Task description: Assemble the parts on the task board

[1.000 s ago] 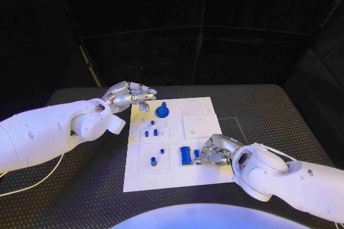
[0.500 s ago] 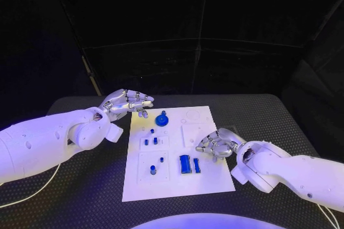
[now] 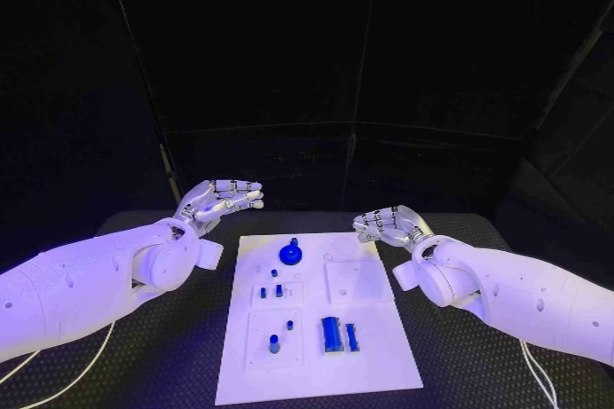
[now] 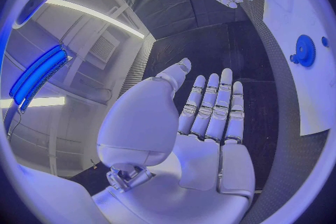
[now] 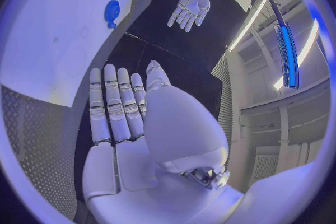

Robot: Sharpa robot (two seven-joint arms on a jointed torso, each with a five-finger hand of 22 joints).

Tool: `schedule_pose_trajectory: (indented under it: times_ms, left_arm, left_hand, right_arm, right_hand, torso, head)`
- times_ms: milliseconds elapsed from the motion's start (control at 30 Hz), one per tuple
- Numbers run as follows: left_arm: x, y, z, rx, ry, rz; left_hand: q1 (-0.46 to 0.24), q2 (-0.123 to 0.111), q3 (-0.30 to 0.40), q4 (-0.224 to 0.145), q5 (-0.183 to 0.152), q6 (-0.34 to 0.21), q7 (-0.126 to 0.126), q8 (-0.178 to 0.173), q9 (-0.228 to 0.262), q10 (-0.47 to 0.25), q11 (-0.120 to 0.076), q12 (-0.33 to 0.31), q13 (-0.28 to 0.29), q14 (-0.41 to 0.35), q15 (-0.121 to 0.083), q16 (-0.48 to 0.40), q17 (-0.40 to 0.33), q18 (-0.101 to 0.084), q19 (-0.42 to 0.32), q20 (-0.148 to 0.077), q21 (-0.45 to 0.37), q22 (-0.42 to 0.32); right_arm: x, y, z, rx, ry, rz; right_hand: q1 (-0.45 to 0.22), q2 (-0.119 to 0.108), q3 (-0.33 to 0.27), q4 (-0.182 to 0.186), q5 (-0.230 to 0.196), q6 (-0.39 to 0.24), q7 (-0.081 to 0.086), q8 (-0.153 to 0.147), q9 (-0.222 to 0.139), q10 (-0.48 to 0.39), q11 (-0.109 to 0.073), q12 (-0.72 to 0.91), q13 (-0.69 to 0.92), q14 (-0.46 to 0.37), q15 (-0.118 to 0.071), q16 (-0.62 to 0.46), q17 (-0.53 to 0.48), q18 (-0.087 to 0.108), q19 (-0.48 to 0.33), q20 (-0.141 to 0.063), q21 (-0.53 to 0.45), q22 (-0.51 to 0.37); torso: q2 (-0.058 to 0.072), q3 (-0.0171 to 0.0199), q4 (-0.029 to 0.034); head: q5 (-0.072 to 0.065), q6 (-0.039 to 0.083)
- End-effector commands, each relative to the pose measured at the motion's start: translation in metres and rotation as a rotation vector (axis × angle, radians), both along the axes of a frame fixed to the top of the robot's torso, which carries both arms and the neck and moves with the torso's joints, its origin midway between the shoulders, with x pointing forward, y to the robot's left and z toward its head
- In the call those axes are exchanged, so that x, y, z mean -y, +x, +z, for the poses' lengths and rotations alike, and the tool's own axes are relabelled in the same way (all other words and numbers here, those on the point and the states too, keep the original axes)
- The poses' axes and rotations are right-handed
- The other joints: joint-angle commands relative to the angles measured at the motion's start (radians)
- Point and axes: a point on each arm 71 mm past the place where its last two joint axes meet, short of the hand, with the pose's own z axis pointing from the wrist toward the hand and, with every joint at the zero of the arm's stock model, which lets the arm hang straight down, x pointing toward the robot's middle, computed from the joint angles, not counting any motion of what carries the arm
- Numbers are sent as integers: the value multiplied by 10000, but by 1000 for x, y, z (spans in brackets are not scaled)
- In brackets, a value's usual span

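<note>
Left hand [image 3: 220, 199]: raised above the far left corner of the task board [image 3: 371, 356], off its edge; fingers extended side by side, apart from the thumb, holding nothing; palm clear in the left wrist view [image 4: 210, 123].
Right hand [image 3: 388, 224]: raised near the board's far right corner, fingers straight and loosely spread, nothing held; same in the right wrist view [image 5: 126, 117].
Task board: white plate lying flat mid-table, long axis running away from the robot.
Round blue part [image 3: 290, 251]: at the board's far end, between the two hands.
Two upright blue bars [image 3: 339, 334]: side by side at the near end, long axes along the board's length.
Small blue pegs [image 3: 274, 289]: standing in the left-hand panels.
</note>
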Motion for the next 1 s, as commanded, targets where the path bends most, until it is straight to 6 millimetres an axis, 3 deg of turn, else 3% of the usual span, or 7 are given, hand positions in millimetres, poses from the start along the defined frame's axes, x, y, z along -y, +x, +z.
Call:
schedule_pose_trajectory:
  times_ms: [33,267,300,367,700,733,1000]
  left_arm:
    - [-6,10,2,577,-421,1481]
    - [-7,18,-2,920,-267,2052]
    - [-3,16,-5,413,-82,1335]
    - [-3,15,-6,407,-80,1353]
    - [13,-9,-12,176,23,2072]
    - [15,-13,-13,144,41,2188]
    - [33,-49,-11,-88,213,3206]
  left_hand:
    - [24,170,-207,9,-60,-43,9,-258,-4,-83,-21,-410,-4,-5,48,-605,-325,122,-502,57,-330,-477]
    - [-7,381,-792,83,-84,-42,-130,-907,-12,74,109,-1458,-2,73,191,-1697,-853,0,-620,65,-585,-982]
    - [-3984,622,-1324,-168,-444,-2568,-686,-1156,-650,-2408,-560,-1929,-622,-2497,-440,-1989,-1192,-488,-1867,-813,-1354,-1616]
    - [-4281,622,-1436,-168,-499,-2773,-780,-1925,-650,-2585,-568,-2094,-622,-2683,-444,-2101,-1260,-487,-1994,-893,-1354,-1711]
    - [-7446,622,-1893,-168,-1395,-4769,-1270,-1925,-650,-4550,-1071,-2557,-622,-4724,-912,-2932,-2104,-759,-3023,-1595,-1354,-2246]
    - [-7672,622,-1928,-168,-1395,-4914,-1304,-1925,-650,-4689,-1108,-2590,-622,-4868,-948,-2932,-2104,-773,-3085,-1656,-1354,-2283]
    - [-9228,622,-2750,-168,-1395,-5885,-2161,-1925,-650,-5652,-1983,-3388,-622,-5858,-1768,-2932,-2104,-1624,-3578,-2021,-1354,-3221]
  right_arm:
    - [-5,10,3,728,1470,392]
    - [-23,25,5,1072,2087,566]
    - [-20,23,1,675,1285,171]
    - [-20,23,2,690,1308,148]
    - [-32,5,25,1082,2112,-761]
    - [-34,2,28,1109,2218,-911]
    - [-44,-25,47,1068,2736,-1913]
  right_hand:
    - [-268,40,-81,-245,-105,-142,81,-27,-531,33,174,-443,-845,-29,181,-667,-673,138,74,162,-609,-367]
    - [-750,211,-148,-636,-192,-379,72,-33,-1271,-75,378,-1066,-1700,-482,399,-1011,-1631,123,80,332,-1424,-685]
    - [-5057,-570,411,-1115,-779,-3029,-523,-656,-1669,-3092,-219,-1956,-2575,-3368,-94,-1624,-1864,-515,-2365,-565,-1916,-1325]
    - [-5439,-570,454,-1193,-864,-3265,-570,-656,-1774,-3287,-200,-1956,-2575,-3623,-112,-1624,-1978,-514,-2515,-560,-2035,-1325]
    - [-8917,-570,885,-1623,-1375,-5428,-1036,-656,-2825,-5680,-632,-1956,-2575,-5965,-499,-1624,-2696,-794,-4450,-1224,-2489,-1325]
    - [-9169,-570,915,-1654,-1411,-5584,-1071,-656,-2825,-5854,-662,-1956,-2575,-6135,-1220,-1624,-2696,-794,-4587,-1276,-2522,-1325]
    - [-10906,-570,1720,-2373,-2310,-6659,-1921,-656,-2825,-7044,-1431,-1956,-2575,-7302,-1220,-1624,-2696,-1013,-5557,-1601,-3318,-1325]
  torso:
    - [-112,-10,48]
    - [-104,66,66]
    - [-99,32,38]
    - [-104,54,21]
    - [-218,508,-331]
    - [-218,510,-333]
    - [-218,510,-333]
  head:
    - [9,222]
    - [100,439]
    - [102,391]
    - [124,387]
    - [572,302]
    - [573,302]
    - [573,302]
